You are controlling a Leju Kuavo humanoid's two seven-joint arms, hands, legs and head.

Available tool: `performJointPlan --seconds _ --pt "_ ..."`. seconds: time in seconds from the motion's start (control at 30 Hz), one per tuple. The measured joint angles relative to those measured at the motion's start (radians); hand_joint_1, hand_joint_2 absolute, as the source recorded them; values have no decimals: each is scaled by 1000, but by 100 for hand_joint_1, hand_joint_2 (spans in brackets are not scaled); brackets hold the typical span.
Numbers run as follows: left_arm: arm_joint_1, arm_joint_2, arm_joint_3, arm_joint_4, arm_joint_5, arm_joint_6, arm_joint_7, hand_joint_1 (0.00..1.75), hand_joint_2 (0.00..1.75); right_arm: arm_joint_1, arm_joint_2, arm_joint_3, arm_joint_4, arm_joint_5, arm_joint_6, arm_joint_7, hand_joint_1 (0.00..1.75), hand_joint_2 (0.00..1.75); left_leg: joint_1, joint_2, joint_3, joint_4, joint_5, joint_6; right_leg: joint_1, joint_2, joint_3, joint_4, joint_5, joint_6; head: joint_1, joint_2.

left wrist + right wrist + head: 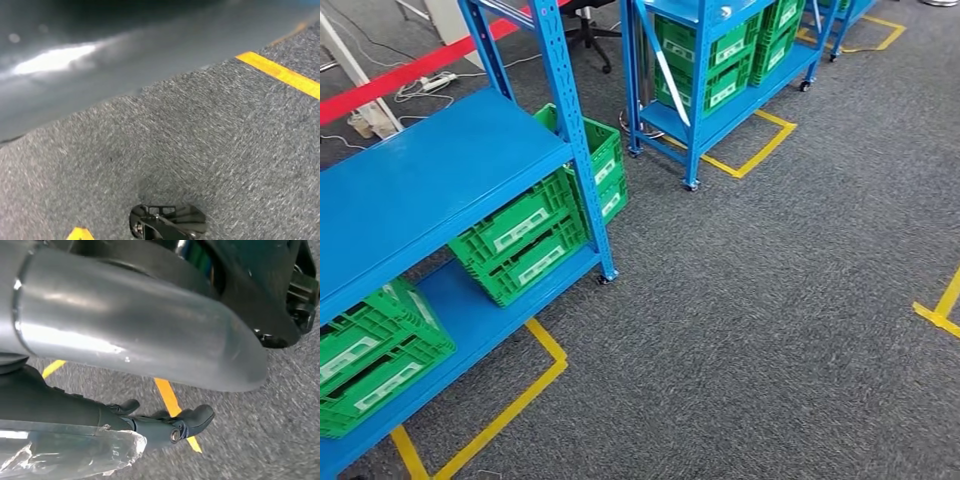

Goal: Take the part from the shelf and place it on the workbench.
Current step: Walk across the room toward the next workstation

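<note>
One bagged part (71,452) lies lengthwise along the right hand (124,417), apparently clamped in it, with the shelf (433,180) at near left.

- The head view is bright and evenly lit; the blue shelf (433,180) casts only a soft shadow on the grey carpet (773,300), and focus is sharp.
- The left wrist view is smeared by motion blur; a pale glare patch (53,59) shows on an out-of-focus grey surface.
- The right wrist view has blurred carpet, a silver tube (132,325) with soft highlights, and dark fingers (188,421) in shade.
</note>
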Motion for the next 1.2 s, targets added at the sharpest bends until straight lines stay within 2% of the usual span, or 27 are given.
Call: performJointPlan --seconds 0.03,0.07,0.1,0.13,0.17,0.23,0.27,0.3,0.33,0.4,0.43,0.47,0.5,0.53,0.57,0.63,0.7,0.73,0.77,0.83,0.9,0.97,1.03,1.07,1.1,1.13,1.2 --pt "1 0 0 0 -1 0 0 0 0 0 0 0 0 0 0 0 0 0 -1 1 -22 18 -2 2 4 -11 6 0 -6 -3 0 0" --pt "2 0 0 0 -2 0 0 0 0 0 0 1 0 0 0 0 0 0 -3 3 -29 5 20 8 9 -20 13 0 -12 -6 -1 0" --pt "3 0 0 0 -3 0 0 0 0 -1 0 1 0 0 0 0 0 0 -8 9 -19 -37 60 17 13 -31 22 0 -18 -8 0 0" --pt "4 1 0 0 -4 0 0 0 0 -1 0 1 0 0 0 0 0 0 -17 28 -1 -97 107 32 18 -42 30 -1 -23 -10 0 0" --pt "3 3 0 0 -4 0 0 0 0 -1 2 1 0 0 0 0 0 0 -28 60 16 -147 134 47 23 -53 39 -2 -27 -10 1 0" --pt "-2 5 0 0 -6 0 -1 0 0 0 4 1 0 -1 0 0 0 0 -47 107 31 -207 142 71 28 -81 47 -5 -34 -6 -3 0" --pt "-3 6 0 0 -6 0 -2 0 0 -1 5 1 0 -2 0 0 0 0 -50 110 29 -212 138 75 29 -96 50 -7 -36 -3 -5 0" --pt "-2 5 0 0 -6 0 -2 0 0 -2 6 2 0 -2 1 0 0 0 -50 96 29 -222 148 77 30 -111 53 -10 -38 1 -9 0" --pt "2 4 0 0 -6 0 -3 0 0 -4 6 2 0 -2 1 0 0 0 -46 83 32 -233 170 76 30 -108 56 -9 -43 6 -8 0" --pt "5 2 1 0 -6 -1 -3 0 0 -6 6 2 -1 -2 0 -1 0 0 -36 55 39 -252 193 75 26 -51 41 33 -74 17 -6 0" --pt "3 1 1 0 -7 -1 -4 0 0 -5 6 2 -1 -2 0 -2 0 0 -31 41 40 -257 199 73 22 -12 16 85 -103 23 -5 0" --pt "1 1 1 0 -7 -1 -4 0 0 -3 6 2 -1 -2 0 -2 0 0 -30 25 39 -258 200 75 19 13 -14 149 -134 28 -4 0" --pt "0 0 1 0 -7 -1 -4 0 0 -1 5 2 -1 -2 0 -2 0 0 -29 10 38 -257 201 75 16 23 -44 210 -157 33 -4 0" --pt "1 -1 1 0 -7 -1 -5 0 0 0 5 2 0 -2 0 -2 0 0 -28 -6 39 -257 200 74 14 25 -63 247 -163 37 -4 0" --pt "3 -2 1 0 -7 -2 -5 0 0 1 4 2 0 -2 0 -1 0 0 -27 -21 41 -257 200 73 12 26 -66 246 -147 39 -4 0" --pt "4 -3 1 0 -8 -2 -6 0 0 1 4 2 0 -3 0 -1 0 0 -22 -51 47 -254 196 67 5 42 -23 141 -72 45 -4 0" --pt "3 -4 1 0 -8 -1 -6 0 0 1 4 3 0 -3 0 -1 0 0 -21 -79 45 -246 191 54 -3 87 34 23 -28 47 -3 0" --pt "2 -3 1 0 -8 -1 -6 0 0 0 4 3 0 -3 0 -1 0 0 -20 -90 41 -243 191 48 -5 104 49 -8 -25 44 -3 0" --pt "2 -3 1 0 -8 -1 -6 0 0 0 4 4 0 -3 0 -1 0 0 -20 -101 36 -241 193 41 -5 108 56 -15 -31 39 -3 0" --pt "5 -2 2 0 -12 -1 -6 0 0 -1 4 7 0 -3 0 0 0 0 -17 -111 29 -240 195 31 -4 87 59 -21 -29 26 -4 0" --pt "5 -1 2 0 -20 0 -6 0 0 -1 4 9 0 -3 0 -1 0 0 -19 -71 7 -198 168 20 -6 61 63 -27 -27 13 -10 0" --pt "2 -1 2 0 -25 1 -6 0 0 1 3 11 0 -3 -1 -1 0 0 -19 -15 -52 -81 110 11 -6 31 65 -29 -30 2 -17 0" --pt "1 -1 2 0 -27 1 -6 0 0 2 3 12 0 -3 -1 -1 0 0 -16 1 -110 29 74 7 -4 1 66 -29 -34 -2 -18 0" --pt "2 -2 3 0 -27 1 -6 0 0 1 3 13 0 -3 -1 -1 0 0 -15 3 -117 41 83 8 -3 -12 67 -29 -36 -3 -18 0" --pt "4 -2 3 0 -28 1 -6 0 0 0 3 14 0 -3 -1 -1 0 0 -15 6 -104 14 110 10 -3 -24 69 -29 -38 -2 -18 0" --pt "5 -2 4 0 -28 2 -6 0 0 -1 4 15 0 -3 -1 -1 0 0 -16 15 -74 -45 147 15 -2 -36 73 -29 -40 -2 -19 0" --pt "2 -1 6 0 -29 5 -7 0 0 -2 4 17 0 -3 -1 -1 0 0 -27 67 -8 -176 198 31 2 -57 80 -29 -47 4 -19 0"
